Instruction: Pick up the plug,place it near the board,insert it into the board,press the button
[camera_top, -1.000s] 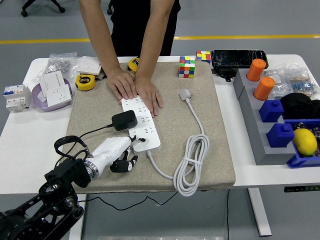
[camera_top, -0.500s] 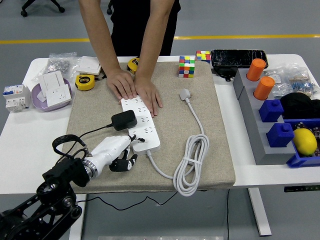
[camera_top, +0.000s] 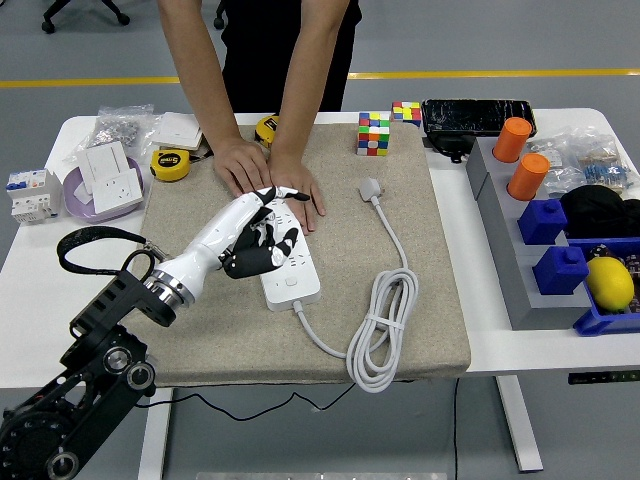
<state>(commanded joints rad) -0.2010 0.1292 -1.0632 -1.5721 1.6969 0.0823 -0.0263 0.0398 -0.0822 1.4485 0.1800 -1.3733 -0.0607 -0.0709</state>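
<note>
The left robot hand (camera_top: 255, 240) is over the middle of the white power strip (camera_top: 290, 262), which lies lengthwise on a beige mat (camera_top: 200, 330) on the white table (camera_top: 50, 290). Its dark fingers (camera_top: 262, 252) are curled down over the strip. The black plug is not visible beneath them, and whether the robot hand grips it cannot be determined. The right arm is out of view.

A person stands at the far side of the table. Both of the person's hands (camera_top: 270, 172) lie flat on the far end of the power strip, just beyond the robot hand.

The strip's white cable (camera_top: 385, 325) leaves its near end, forms a bundled coil near the mat's front right corner, and runs back to a white plug head (camera_top: 371, 188) lying free on the mat.

Surrounding items:
- Left of the mat: a purple bowl (camera_top: 75, 200) holding white sockets, a circuit breaker (camera_top: 30, 192) and a yellow tape measure (camera_top: 171, 163).
- Far edge: a puzzle cube (camera_top: 374, 132) and a black case (camera_top: 477, 116).
- Right: a grey rack (camera_top: 520, 280) with orange cylinders (camera_top: 527, 175) and blue blocks (camera_top: 558, 268), and a yellow lemon (camera_top: 610, 282).
</note>
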